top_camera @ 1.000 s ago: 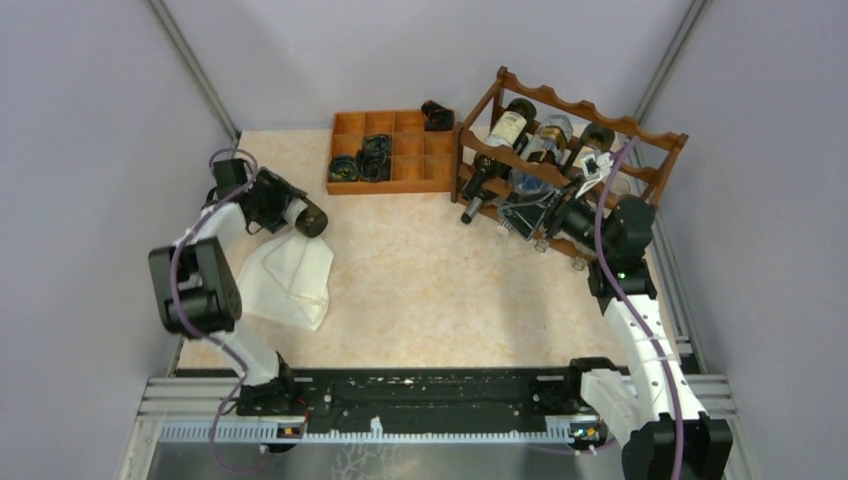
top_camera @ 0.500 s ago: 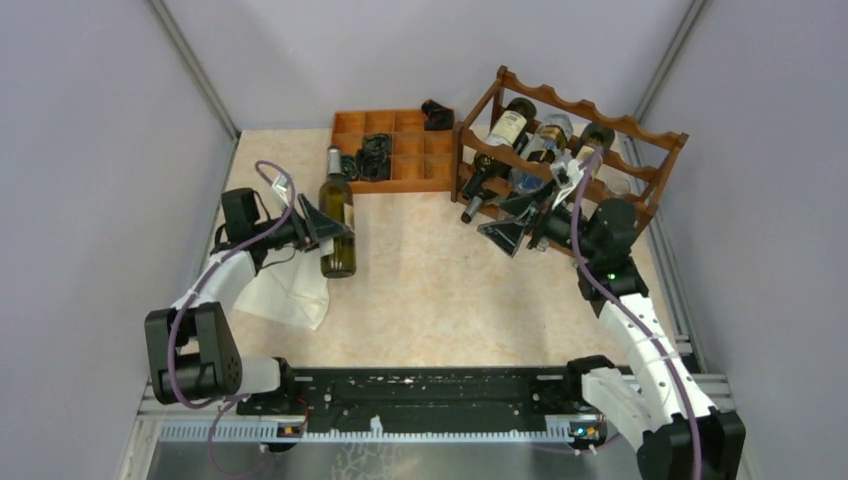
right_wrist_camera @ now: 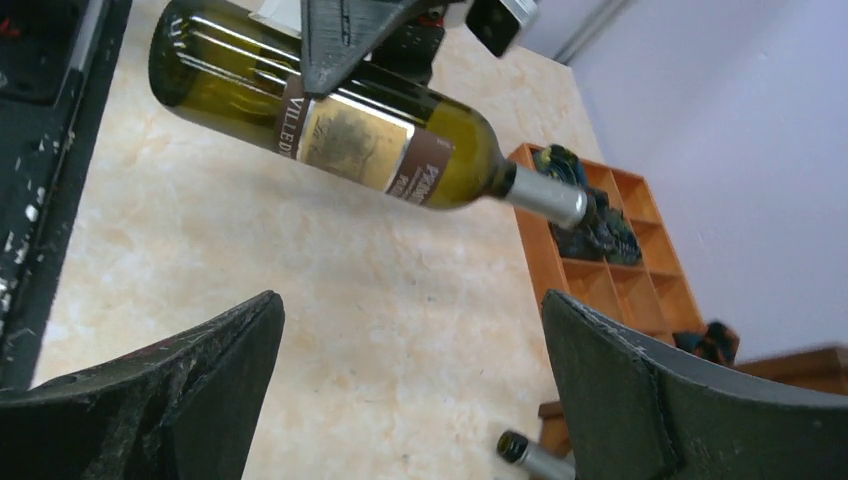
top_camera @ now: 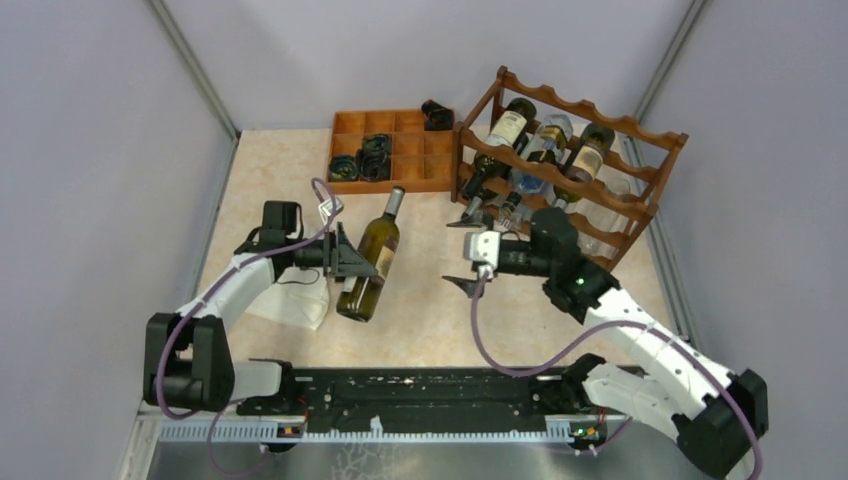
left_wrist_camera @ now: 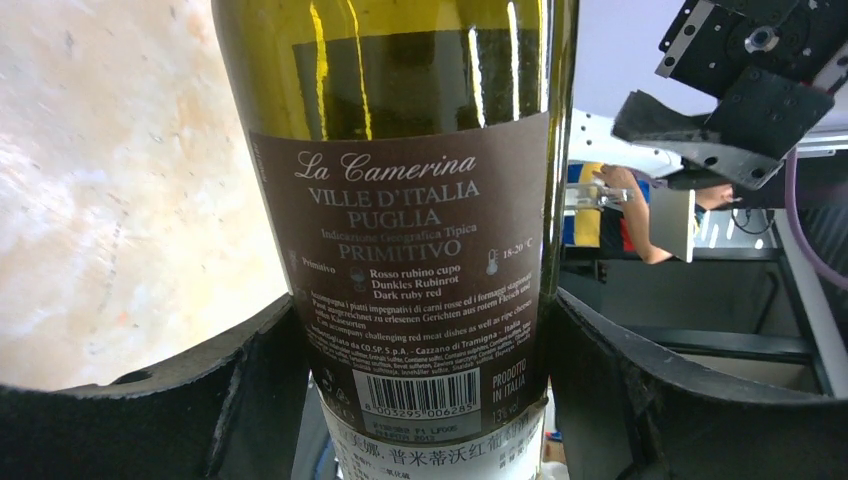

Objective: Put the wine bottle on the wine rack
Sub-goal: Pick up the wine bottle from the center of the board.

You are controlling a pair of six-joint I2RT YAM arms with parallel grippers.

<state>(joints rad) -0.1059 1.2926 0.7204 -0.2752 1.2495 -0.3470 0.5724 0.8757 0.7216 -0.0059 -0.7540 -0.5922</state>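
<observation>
Left gripper (top_camera: 360, 266) is clamped on the wine bottle (top_camera: 383, 238), fingers (left_wrist_camera: 245, 400) pressed to both sides of the body at the lower part of the brown back label, barcode between them. Bottle is tilted, silver-capped neck pointing away toward the orange compartment tray (top_camera: 400, 186), base toward the near edge. Right wrist view suggests it's up off the beige table (top_camera: 430, 310), not resting on it. Glass is green, label reads "La Camerina ... Primitivo". Right gripper (top_camera: 463, 253) is spread wide and empty, pointing left at the bottle, just beside it with a clear gap and no contact; both of its fingers (right_wrist_camera: 180, 400) are below the bottle in the right wrist view. Wine rack (top_camera: 560, 165) sits at the far right corner behind the right arm, well apart from the held bottle. Several other bottles (top_camera: 515, 122) already lie in its tiers, necks toward the table centre. Tray stands just left of the rack, dark items in a few compartments; can't tell what they are. White cloth (top_camera: 305, 300) lies on the table under the left forearm.
</observation>
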